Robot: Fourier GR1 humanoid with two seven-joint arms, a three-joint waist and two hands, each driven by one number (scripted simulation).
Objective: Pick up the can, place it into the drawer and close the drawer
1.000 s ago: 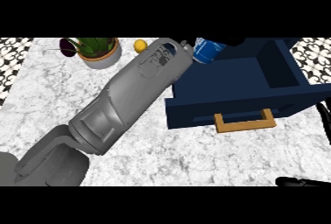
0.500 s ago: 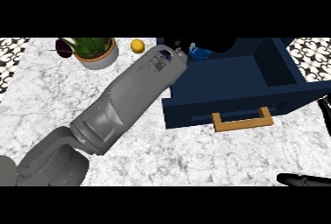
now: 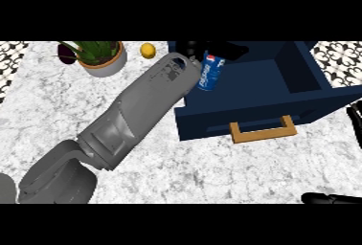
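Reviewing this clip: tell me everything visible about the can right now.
The can is blue with a white and red logo, looks like metal, and is tilted slightly. It is inside the left part of the open navy drawer, its top hidden by the black left hand above it. Whether its base touches the drawer floor cannot be told.

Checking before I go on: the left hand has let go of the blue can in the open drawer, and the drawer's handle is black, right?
Not quite. The head view shows the drawer's handle is tan, not black. The rest stands: the left hand has let go of the blue can in the open drawer.
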